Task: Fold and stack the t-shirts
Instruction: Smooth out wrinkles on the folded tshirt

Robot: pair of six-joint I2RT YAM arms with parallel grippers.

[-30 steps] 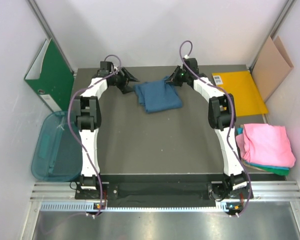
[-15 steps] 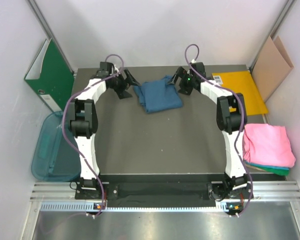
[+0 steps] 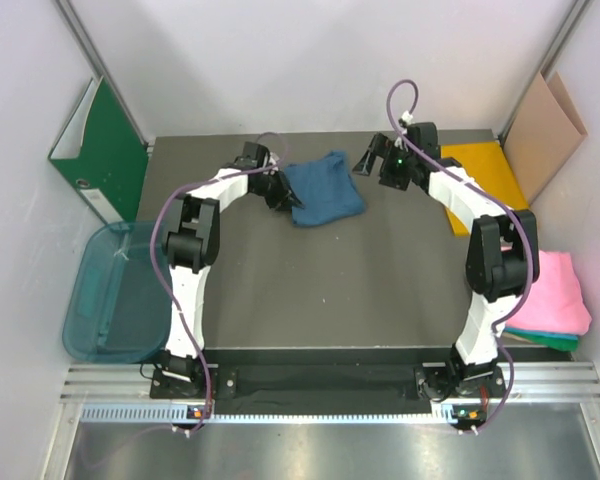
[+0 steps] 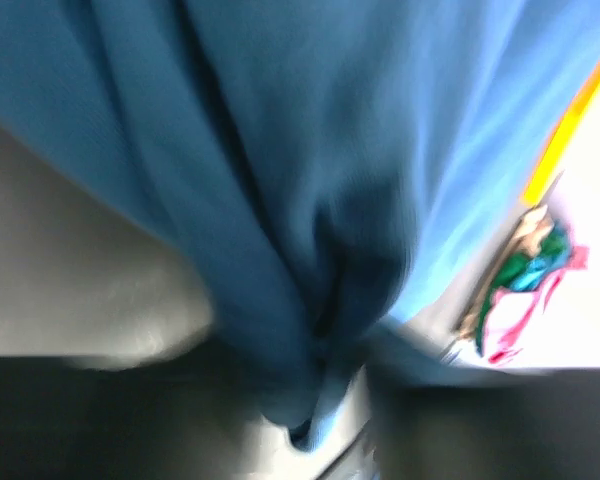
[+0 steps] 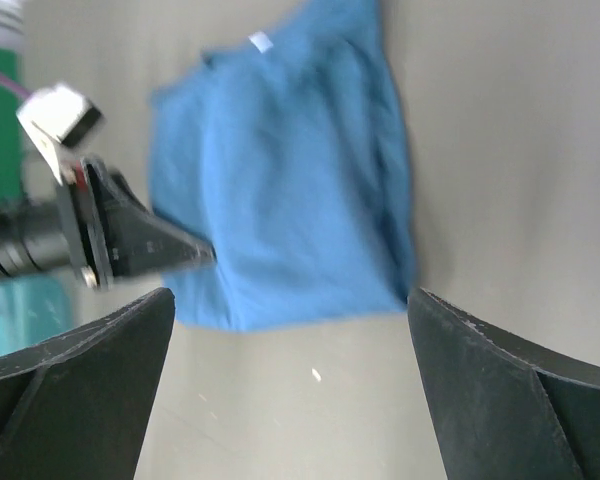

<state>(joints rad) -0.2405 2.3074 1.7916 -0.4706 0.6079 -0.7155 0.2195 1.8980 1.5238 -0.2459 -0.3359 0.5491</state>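
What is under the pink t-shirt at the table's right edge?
A teal-green t-shirt lies under the pink t-shirt; only a strip along its near edge shows. The pink one covers the rest, so how it is folded, or anything further beneath, cannot be seen.

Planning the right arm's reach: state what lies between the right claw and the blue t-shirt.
Only bare table separates the right claw from the blue t-shirt, shown in the top view.
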